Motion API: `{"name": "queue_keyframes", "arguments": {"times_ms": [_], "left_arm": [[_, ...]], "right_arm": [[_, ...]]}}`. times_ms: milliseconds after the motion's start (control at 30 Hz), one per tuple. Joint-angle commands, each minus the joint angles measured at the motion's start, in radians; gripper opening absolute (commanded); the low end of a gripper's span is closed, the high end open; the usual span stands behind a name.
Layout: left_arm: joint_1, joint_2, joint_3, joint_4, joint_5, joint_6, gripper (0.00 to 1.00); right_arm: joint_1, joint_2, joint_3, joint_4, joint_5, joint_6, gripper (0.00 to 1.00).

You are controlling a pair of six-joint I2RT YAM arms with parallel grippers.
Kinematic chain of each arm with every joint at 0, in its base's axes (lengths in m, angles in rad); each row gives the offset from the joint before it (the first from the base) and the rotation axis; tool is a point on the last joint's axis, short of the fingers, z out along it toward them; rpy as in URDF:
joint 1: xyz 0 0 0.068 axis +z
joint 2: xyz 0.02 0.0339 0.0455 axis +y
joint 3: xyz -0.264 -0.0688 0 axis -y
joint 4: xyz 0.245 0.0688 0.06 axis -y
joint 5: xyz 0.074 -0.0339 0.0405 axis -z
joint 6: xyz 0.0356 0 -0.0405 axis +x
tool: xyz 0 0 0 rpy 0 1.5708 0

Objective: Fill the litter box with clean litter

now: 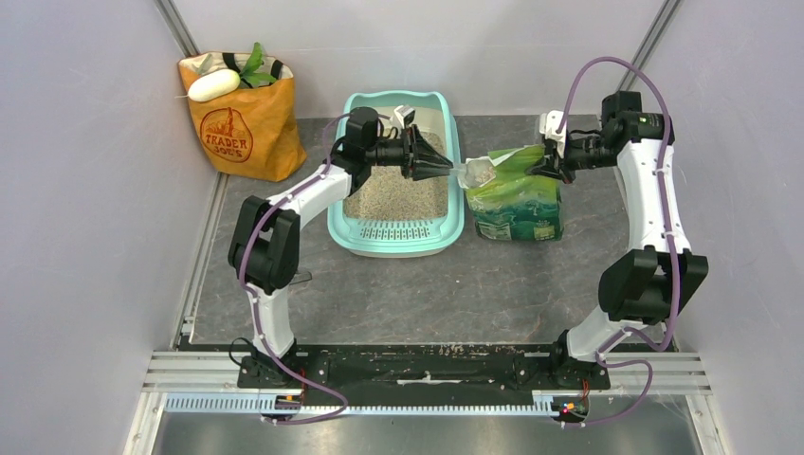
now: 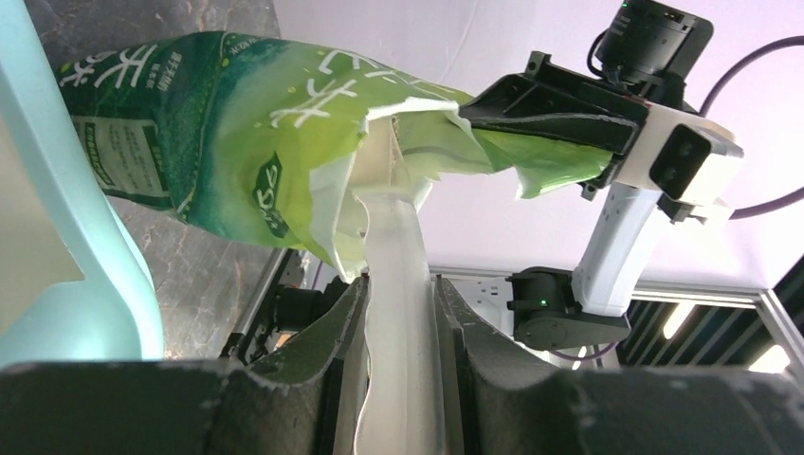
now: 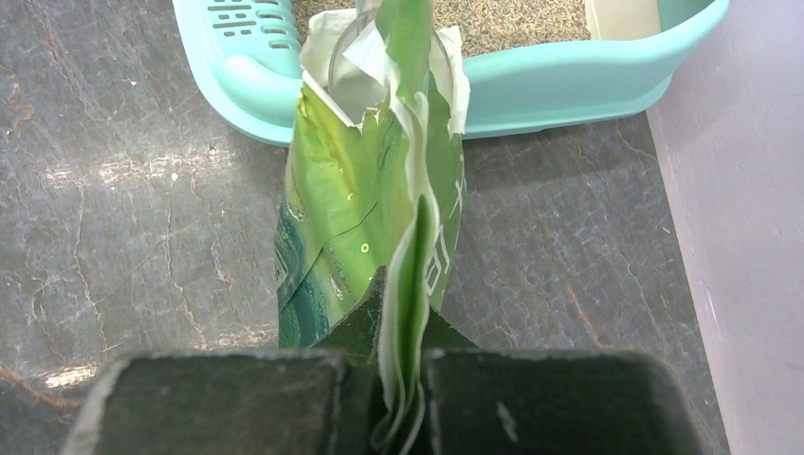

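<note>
We work on a dark marbled table top (image 1: pixel 427 294) walled in pale grey. Beyond the arm bases lies the litter box (image 1: pixel 398 248), with clean litter (image 1: pixel 393 194) covering its floor. Just right of the box stands the green litter bag (image 1: pixel 517 204), and the clear plastic scoop (image 1: pixel 474 172) reaches into its torn mouth. We judge spilling the main risk. The scoop must cross the box's right rim, and a tilt or a snag on the bag's edge would scatter granules. A hard pull could topple the bag. The left gripper (image 2: pixel 398 303) is closed narrowly on the scoop's handle. The right gripper (image 3: pixel 403 389) pinches the bag's top edge. Far left of the box sits an orange Trader Joe's bag (image 1: pixel 237 123).
</note>
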Motion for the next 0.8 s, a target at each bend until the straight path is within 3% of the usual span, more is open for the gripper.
{"name": "queue_keyframes", "arguments": {"times_ms": [0,167,567,667,767], "left_arm": [[0.029,-0.079,-0.029,0.178,0.069,-0.114,0.02],[0.066,-0.074,-0.113,0.482,0.115,-0.309,0.02],[0.125,-0.135,-0.199,0.481,0.173,-0.27,0.02],[0.15,-0.121,-0.226,0.608,0.189,-0.357,0.02],[0.17,-0.124,-0.217,0.586,0.201,-0.34,0.02]], "right_arm": [[0.013,-0.023,0.067,0.061,-0.027,0.026,0.0],[0.02,-0.029,0.094,0.052,-0.004,0.063,0.0],[0.066,-0.052,0.107,0.087,0.049,0.148,0.0],[0.074,-0.067,0.091,0.107,0.054,0.164,0.0],[0.077,-0.075,0.085,0.112,0.055,0.178,0.0]]}}
